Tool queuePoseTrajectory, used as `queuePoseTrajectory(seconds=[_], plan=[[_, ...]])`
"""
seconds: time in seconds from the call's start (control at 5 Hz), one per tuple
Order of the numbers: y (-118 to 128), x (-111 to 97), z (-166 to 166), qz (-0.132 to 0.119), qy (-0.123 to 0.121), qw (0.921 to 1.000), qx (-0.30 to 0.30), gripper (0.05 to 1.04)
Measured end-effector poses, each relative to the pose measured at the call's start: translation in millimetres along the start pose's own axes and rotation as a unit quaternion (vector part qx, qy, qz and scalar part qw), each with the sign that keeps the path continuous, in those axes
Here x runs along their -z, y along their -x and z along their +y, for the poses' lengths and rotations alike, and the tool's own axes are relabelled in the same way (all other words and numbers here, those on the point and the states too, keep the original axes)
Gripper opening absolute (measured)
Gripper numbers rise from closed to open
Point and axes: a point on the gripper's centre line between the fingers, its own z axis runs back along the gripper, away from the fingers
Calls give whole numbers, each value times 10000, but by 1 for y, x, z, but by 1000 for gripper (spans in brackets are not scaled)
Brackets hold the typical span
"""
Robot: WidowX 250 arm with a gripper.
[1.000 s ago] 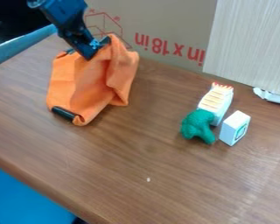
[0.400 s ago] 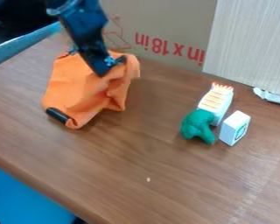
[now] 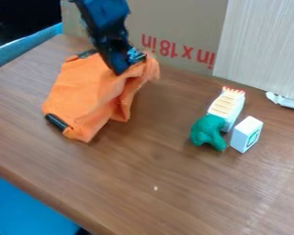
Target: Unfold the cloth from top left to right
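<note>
- Counter (image 3: 174,197): wood; orange cloth (image 3: 82,94) at 10 o'clock.
- Cloth: bunched; upper edge pulled twd 3 o'clock vs. earlier, lower end shifted too. Prob. unfolding, but may be dragging whole.
- Fingers (image 3: 131,65): closed on cloth's 1 o'clock edge, pinch pt. hidden.
- Dark strip (image 3: 56,121), cloth's 7 o'clock: unclear what.
</note>
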Motion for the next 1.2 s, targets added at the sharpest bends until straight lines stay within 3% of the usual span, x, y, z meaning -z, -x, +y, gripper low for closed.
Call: queuePoseTrajectory(seconds=[0.4,0.6,0.8,1.0,1.2], plan=[[-11,15,-32,193,121,9997,-132,50],[-17,32,-47,295,111,9993,-192,66],[-20,49,-56,418,-35,9988,-268,201],[-23,52,-56,300,-143,9991,-258,449],[-21,55,-57,283,-102,9993,-208,757]])
